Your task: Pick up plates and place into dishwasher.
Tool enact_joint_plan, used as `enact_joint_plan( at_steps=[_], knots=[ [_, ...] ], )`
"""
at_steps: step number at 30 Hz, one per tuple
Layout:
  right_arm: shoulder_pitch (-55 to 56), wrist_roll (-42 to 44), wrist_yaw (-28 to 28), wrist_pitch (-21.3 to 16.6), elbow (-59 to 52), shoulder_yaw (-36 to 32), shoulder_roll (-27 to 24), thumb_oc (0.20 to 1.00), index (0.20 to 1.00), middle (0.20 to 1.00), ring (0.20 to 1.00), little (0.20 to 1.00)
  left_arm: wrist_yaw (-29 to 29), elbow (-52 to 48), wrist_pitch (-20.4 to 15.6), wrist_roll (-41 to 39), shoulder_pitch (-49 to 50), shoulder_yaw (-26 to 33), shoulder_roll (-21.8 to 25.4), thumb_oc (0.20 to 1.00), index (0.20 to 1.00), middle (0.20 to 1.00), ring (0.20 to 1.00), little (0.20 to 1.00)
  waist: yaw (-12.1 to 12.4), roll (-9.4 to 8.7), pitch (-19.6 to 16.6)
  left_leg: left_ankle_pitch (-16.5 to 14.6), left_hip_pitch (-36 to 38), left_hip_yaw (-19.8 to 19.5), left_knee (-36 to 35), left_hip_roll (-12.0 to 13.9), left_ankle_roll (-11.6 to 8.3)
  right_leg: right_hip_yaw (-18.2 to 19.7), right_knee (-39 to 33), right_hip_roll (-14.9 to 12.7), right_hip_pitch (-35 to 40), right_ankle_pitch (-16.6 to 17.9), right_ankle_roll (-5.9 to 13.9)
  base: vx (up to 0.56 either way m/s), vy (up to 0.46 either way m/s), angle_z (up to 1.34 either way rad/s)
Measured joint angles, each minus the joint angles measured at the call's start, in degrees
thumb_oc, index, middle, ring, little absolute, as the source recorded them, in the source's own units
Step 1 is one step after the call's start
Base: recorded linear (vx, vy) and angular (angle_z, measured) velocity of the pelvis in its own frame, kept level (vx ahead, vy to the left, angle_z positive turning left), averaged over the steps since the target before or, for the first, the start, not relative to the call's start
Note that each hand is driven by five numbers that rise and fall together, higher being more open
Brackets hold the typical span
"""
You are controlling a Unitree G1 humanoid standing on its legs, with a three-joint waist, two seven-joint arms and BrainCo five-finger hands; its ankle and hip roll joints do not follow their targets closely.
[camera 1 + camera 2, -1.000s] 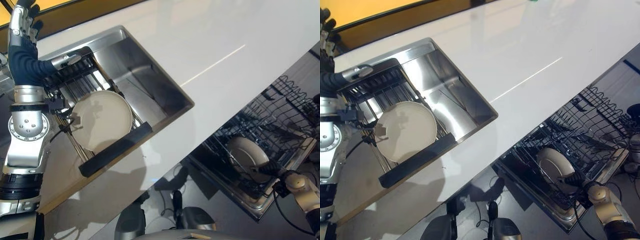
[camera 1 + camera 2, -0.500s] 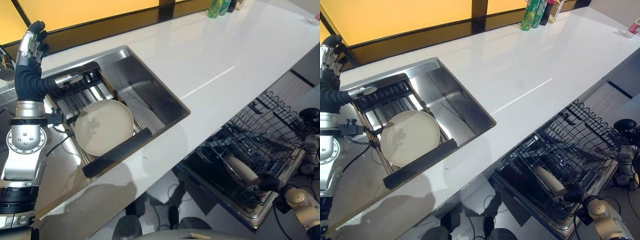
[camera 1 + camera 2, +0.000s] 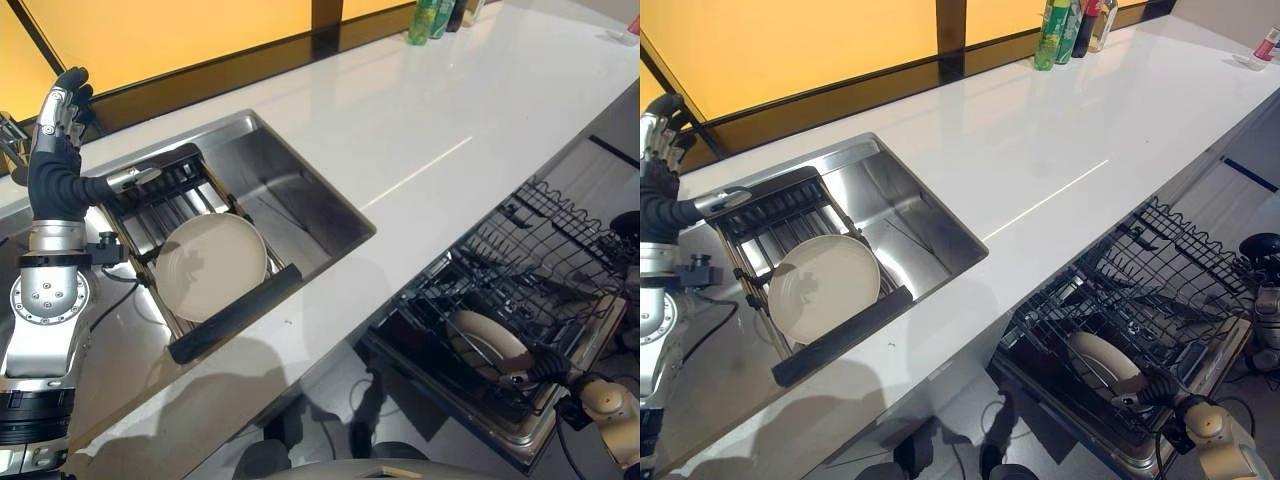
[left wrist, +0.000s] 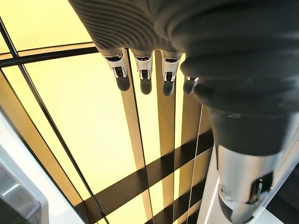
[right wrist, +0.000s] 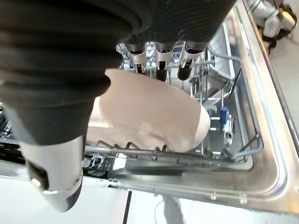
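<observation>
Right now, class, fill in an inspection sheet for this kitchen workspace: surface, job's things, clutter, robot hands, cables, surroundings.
Surface: white counter with a steel sink set in.
Job's things: one plate lies on the sink rack; a second plate sits in the dishwasher rack.
Clutter: bottles at the counter's far edge.
Robot hands: left robot hand raised beside the sink, fingers straight, holding nothing; right robot hand on the plate in the dishwasher rack, grip unclear.
Cables: black cables by the robot arms and on the floor below the counter.
Surroundings: yellow panels behind the counter.
</observation>
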Motion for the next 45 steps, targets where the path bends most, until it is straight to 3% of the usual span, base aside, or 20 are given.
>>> enact_joint_plan(
  at_steps=[5, 8, 11, 13, 18, 24, 28, 38, 45],
  knots=[
    [2.61, -0.07, -5.18, 0.34, -8.69, -9.48, -1.05, 1.0, 1.0, 1.0, 1.0, 1.0, -0.59, 0.31, -0.35, 5.77, 5.32, 4.06, 0.73, 1.0, 1.0, 1.0, 1.0, 1.0, -1.3, 0.64, -0.29, 0.02, 0.02, 0.05, -0.29, -0.05, 0.03, 0.08, -0.07, -0.05, -0.11, -0.01, 0.01, 0.0, 0.029, -0.01],
    [4.49, -0.7, -8.14, 0.99, -16.34, -17.95, -2.75, 1.0, 1.0, 1.0, 1.0, 1.0, -3.44, 1.93, 1.08, 4.62, 8.36, 4.99, 0.75, 1.0, 1.0, 1.0, 1.0, 1.0, -1.78, 1.81, -0.94, 0.02, 0.21, 0.22, -0.56, -0.06, 0.03, 0.28, -0.12, -0.03, -0.14, -0.02, 0.03, 0.0, 0.086, -0.03],
    [3.8, -2.96, -9.87, 0.96, -20.7, -20.63, -3.73, 1.0, 1.0, 1.0, 1.0, 1.0, -4.93, 4.9, 3.35, 2.18, 10.42, 5.03, -0.52, 1.0, 1.0, 1.0, 1.0, 1.0, -2.68, 2.79, -1.38, 0.02, 0.46, 0.6, -0.56, -0.1, 0.02, 0.64, -0.14, 0.02, -0.11, -0.04, 0.01, 0.03, 0.11, -0.07],
    [3.88, -3.45, -10.53, 0.65, -23.63, -20.8, -3.76, 1.0, 1.0, 1.0, 1.0, 1.0, -5.6, 4.92, 4.64, 2.21, 11.97, 5.19, -2.16, 1.0, 1.0, 1.0, 1.0, 1.0, -2.59, 3.13, -1.25, -0.21, 0.78, 0.76, 0.35, -0.26, -0.21, 1.59, -0.04, 0.05, -0.08, -0.1, -0.05, 0.08, 0.125, -0.21],
    [2.95, -3.44, -15.01, -2.77, -26.28, -20.98, -4.7, 1.0, 1.0, 1.0, 1.0, 1.0, -7.47, 6.97, 8.06, 2.36, 15.4, 5.87, -7.13, 1.0, 1.0, 1.0, 1.0, 1.0, -0.55, 4.86, -1.37, -2.44, 2.49, -6.11, 1.2, -0.53, -0.86, 5.5, 0.3, 0.19, -0.12, 0.0, 0.19, 0.1, 0.204, -0.4],
    [2.69, -3.39, -17.67, -5.86, -28.21, -21.07, -5.15, 1.0, 1.0, 1.0, 1.0, 1.0, -9.54, 10.67, 13.93, 4.05, 14.91, 5.21, -7.14, 1.0, 1.0, 1.0, 1.0, 1.0, -1.07, 5.29, -1.57, -2.36, 3.0, -6.39, 0.55, -0.92, -0.59, 5.32, 0.25, -0.3, 0.37, 0.06, 0.53, 0.08, 0.213, -0.01],
    [2.63, -3.32, -17.95, -6.49, -28.47, -21.04, -5.43, 1.0, 1.0, 1.0, 1.0, 1.0, -11.8, 11.85, 16.57, 4.71, 14.09, 1.62, -6.44, 1.0, 1.0, 1.0, 1.0, 1.0, -1.06, 6.07, -2.04, -2.18, 3.02, -6.68, 0.0, -1.19, -0.43, 5.01, 0.14, -0.49, 0.37, -0.08, 0.7, 0.11, 0.183, 0.04],
    [2.63, -2.19, -17.31, -6.55, -28.98, -20.87, -7.25, 1.0, 1.0, 1.0, 1.0, 1.0, -13.01, 16.23, 16.88, 9.46, 13.35, -3.09, -3.33, 1.0, 1.0, 1.0, 1.0, 1.0, -1.94, 6.7, -1.58, -1.82, 3.88, -6.06, -1.69, -2.02, 0.26, 5.2, 0.75, -1.44, -0.31, -0.72, 1.44, 0.11, 0.16, -0.02],
    [-1.34, -1.26, -17.58, -6.97, -28.9, -18.14, -10.35, 1.0, 1.0, 1.0, 1.0, 1.0, -6.57, 18.21, 16.8, 11.39, 5.93, -6.84, -0.07, 1.0, 1.0, 1.0, 1.0, 1.0, -3.08, 6.77, 3.02, -1.38, -0.21, -4.07, -0.43, -2.56, 0.91, 7.38, 4.19, -1.8, -6.28, -0.64, 2.15, -0.04, 0.088, -0.15]
  ],
)
